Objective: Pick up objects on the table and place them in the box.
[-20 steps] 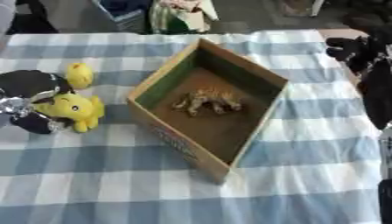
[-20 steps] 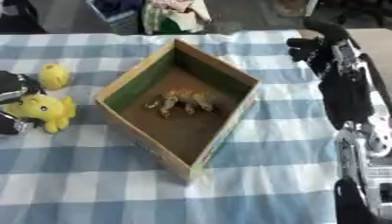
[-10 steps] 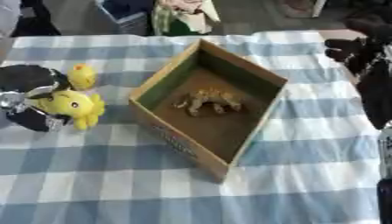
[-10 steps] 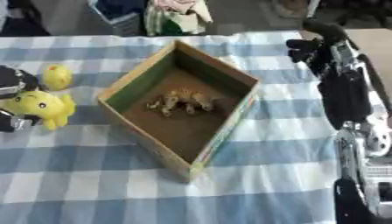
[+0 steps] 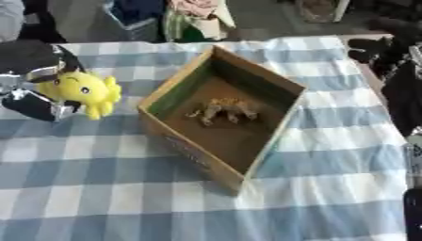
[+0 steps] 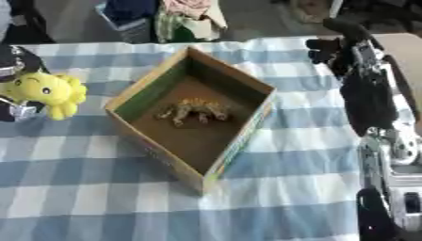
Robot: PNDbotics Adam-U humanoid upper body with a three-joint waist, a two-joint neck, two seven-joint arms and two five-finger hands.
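An open cardboard box (image 5: 274, 130) with a green inner wall stands askew in the middle of the checked table. A small brown striped toy animal (image 5: 224, 109) lies on its floor. Left of the box, my left hand (image 5: 31, 96) is shut on a yellow plush toy (image 5: 82, 88), holding it just above the cloth, a short gap from the box's left wall. My right hand (image 6: 336, 43) hangs over the far right corner of the table, fingers relaxed and holding nothing.
A blue-and-white checked cloth (image 5: 99, 188) covers the table. My right forearm (image 6: 387, 141) runs down the right edge. Bags and clothing (image 5: 194, 19) lie beyond the far edge.
My left hand has lifted the yellow plush toy up and a little toward the box. The small yellow thing behind it no longer shows. The right hand has barely moved.
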